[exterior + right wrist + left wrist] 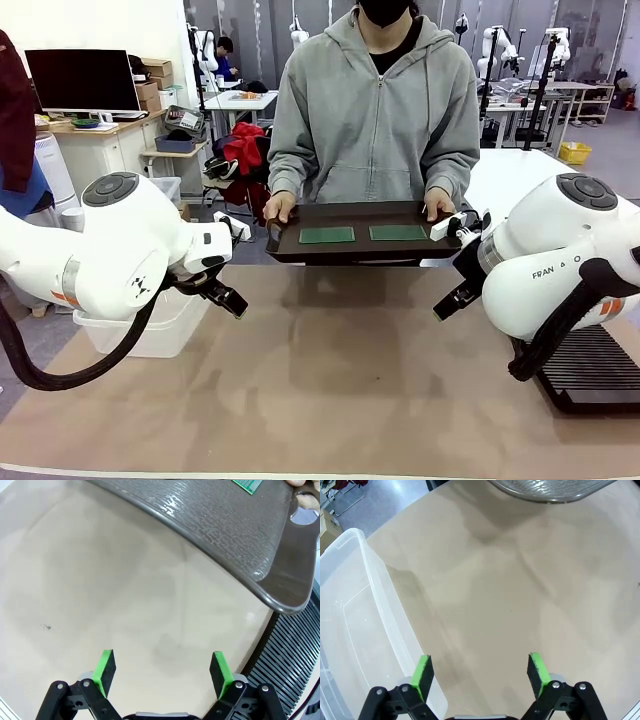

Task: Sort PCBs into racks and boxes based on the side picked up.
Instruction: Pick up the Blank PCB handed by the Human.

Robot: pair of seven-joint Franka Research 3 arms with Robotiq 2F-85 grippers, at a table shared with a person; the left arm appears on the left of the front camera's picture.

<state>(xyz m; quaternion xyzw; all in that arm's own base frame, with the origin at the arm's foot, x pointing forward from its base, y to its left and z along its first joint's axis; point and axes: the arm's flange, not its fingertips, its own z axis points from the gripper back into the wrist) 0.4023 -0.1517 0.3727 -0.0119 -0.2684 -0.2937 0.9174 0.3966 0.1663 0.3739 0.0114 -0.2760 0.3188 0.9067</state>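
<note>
Two green PCBs (326, 235) (397, 232) lie flat side by side on a dark brown tray (290, 250) that a person holds by both handles at the far side of the table. A corner of one PCB (248, 485) shows on the tray (225, 525) in the right wrist view. My left gripper (480, 672) hangs open above bare table, beside the clear box (355, 630). My right gripper (162, 672) is open too, over the table just below the tray's near edge, with the black slotted rack (290, 660) beside it. Neither gripper holds anything.
The clear box (150, 325) stands at the table's left edge under my left arm, and the rack (590, 365) lies at the right edge under my right arm. The person's hands (280, 207) grip the tray. The brown table mat (330, 380) stretches between the arms.
</note>
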